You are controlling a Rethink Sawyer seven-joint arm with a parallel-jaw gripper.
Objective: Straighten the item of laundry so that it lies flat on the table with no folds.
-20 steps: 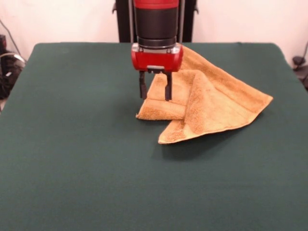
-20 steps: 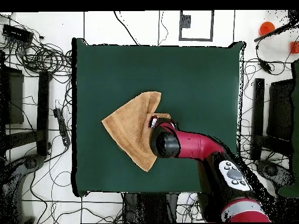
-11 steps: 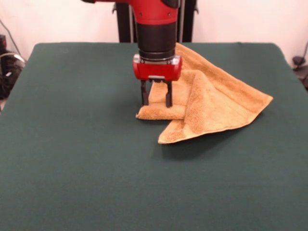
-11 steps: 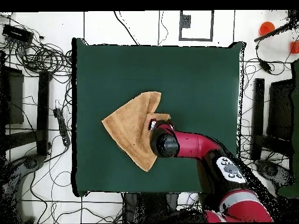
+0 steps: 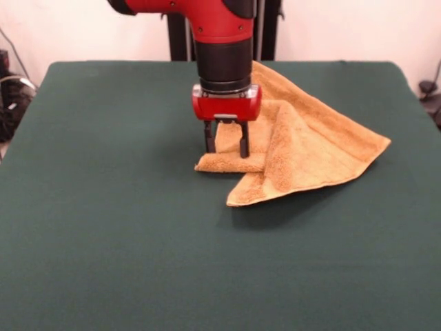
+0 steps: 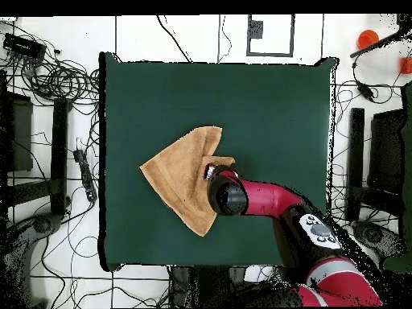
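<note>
The golden-tan towel (image 5: pixel 310 148) lies folded over itself on the dark green table (image 5: pixel 103 221), right of centre towards the far side. One flap is doubled over, and a thick rolled edge sticks out to the left. My gripper (image 5: pixel 226 153) points straight down over that rolled edge, its two black fingers (image 5: pixel 209 138) spread apart with their tips at the cloth. In the overhead view the towel (image 6: pixel 179 181) forms a rough triangle on the table (image 6: pixel 273 105), and the red arm hides the gripper and the towel's edge. No label shows.
The robot's pedestal (image 5: pixel 182 31) stands behind the table's far edge. In the overhead view, cables (image 6: pixel 48 76) and dark stands (image 6: pixel 358 161) lie on the floor around the table, and the arm (image 6: pixel 265 197) reaches in from the lower right.
</note>
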